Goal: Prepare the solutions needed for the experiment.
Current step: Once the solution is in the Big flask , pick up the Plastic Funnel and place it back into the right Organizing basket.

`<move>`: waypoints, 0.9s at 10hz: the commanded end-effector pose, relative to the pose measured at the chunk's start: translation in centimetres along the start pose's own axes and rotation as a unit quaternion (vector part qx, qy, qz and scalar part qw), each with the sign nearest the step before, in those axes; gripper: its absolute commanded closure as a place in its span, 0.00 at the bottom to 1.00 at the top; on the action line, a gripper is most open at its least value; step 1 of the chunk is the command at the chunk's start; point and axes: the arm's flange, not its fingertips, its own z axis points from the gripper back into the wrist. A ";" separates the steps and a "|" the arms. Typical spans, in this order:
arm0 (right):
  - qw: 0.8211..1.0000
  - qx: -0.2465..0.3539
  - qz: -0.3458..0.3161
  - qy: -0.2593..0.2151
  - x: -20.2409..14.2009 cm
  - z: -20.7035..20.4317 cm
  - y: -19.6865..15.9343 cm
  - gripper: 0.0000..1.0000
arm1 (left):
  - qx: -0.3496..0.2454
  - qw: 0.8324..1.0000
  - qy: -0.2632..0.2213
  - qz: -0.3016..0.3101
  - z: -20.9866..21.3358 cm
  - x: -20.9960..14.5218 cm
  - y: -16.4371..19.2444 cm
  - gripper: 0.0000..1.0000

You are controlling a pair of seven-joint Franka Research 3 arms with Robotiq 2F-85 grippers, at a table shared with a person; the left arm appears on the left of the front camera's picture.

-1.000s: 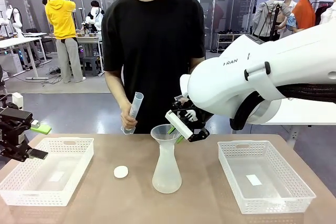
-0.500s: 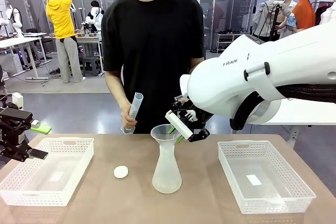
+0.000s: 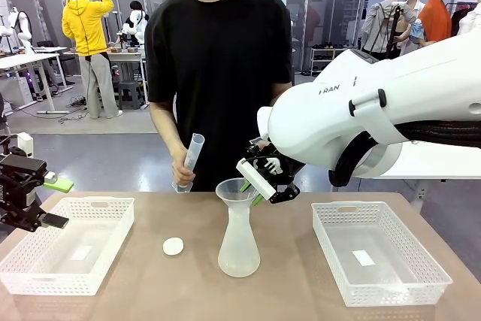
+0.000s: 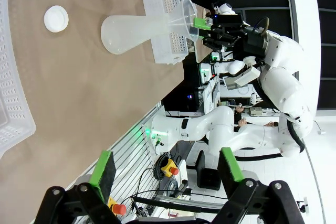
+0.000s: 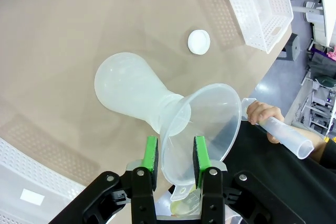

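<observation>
Surface: bare brown tabletop (image 3: 150, 295), with an open lab hall behind it.
Edges: white perforated plastic basket (image 3: 113, 202) at the left edge, matching basket (image 3: 353, 205) at the right; the near edge is free.
Middle: translucent conical flask (image 3: 239, 249) upright, clear funnel (image 3: 233, 189) in its neck, small white round stopper (image 3: 173, 246) to its left.
Solution: pale yellow see-through solution (image 5: 185, 208) in a small translucent vessel (image 5: 177, 199) beyond the funnel, behind the right gripper; can't tell its axis.
Right hand (image 5: 175, 153): part open, astride the funnel's rim.
Left hand (image 4: 167, 171): spread wide at the left edge.
Far edge: person holding a translucent measuring cylinder (image 3: 190, 162), tilted with its mouth up.
</observation>
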 end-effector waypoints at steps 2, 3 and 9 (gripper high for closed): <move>0.999 0.010 0.032 0.008 1.5 1.5 -0.6 0.64 | -0.012 1.000 -0.004 -0.005 0.0 0.1 -0.4 0.00; 0.999 0.002 0.039 0.026 2.2 3.2 -0.9 0.64 | -0.012 1.000 -0.004 -0.005 0.0 0.1 -0.4 0.00; 0.981 0.035 -0.106 0.156 0.7 15.1 1.2 0.64 | -0.012 1.000 -0.004 -0.005 0.0 0.1 -0.4 0.00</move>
